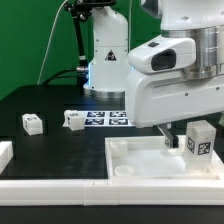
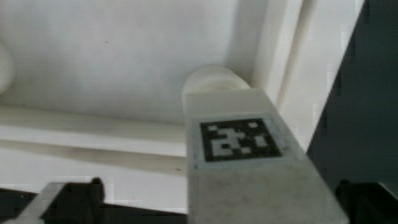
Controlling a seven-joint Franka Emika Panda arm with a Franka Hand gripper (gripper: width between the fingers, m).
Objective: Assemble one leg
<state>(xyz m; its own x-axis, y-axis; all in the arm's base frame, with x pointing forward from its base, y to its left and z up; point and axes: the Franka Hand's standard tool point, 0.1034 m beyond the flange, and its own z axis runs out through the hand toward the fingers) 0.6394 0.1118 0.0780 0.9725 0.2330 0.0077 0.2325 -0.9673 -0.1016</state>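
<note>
My gripper [image 1: 188, 134] is open around a leg [image 1: 201, 140], a stubby white block with a black-and-white tag. The leg stands upright on the right part of the large white square panel [image 1: 128, 160]. In the wrist view the leg [image 2: 240, 150] fills the middle, its end over the panel's raised rim [image 2: 281, 60], near a corner. The gripper [image 2: 214, 205] shows only as dark fingers [image 2: 68, 200] at either side. Two more legs lie on the black table at the exterior view's left, one [image 1: 33, 123] further left than the other [image 1: 73, 119].
The marker board [image 1: 108, 118] lies behind the panel, next to the nearer loose leg. A white part [image 1: 4, 152] shows at the exterior view's left edge. A white bar [image 1: 60, 190] runs along the front. The robot's base [image 1: 105, 60] stands at the back.
</note>
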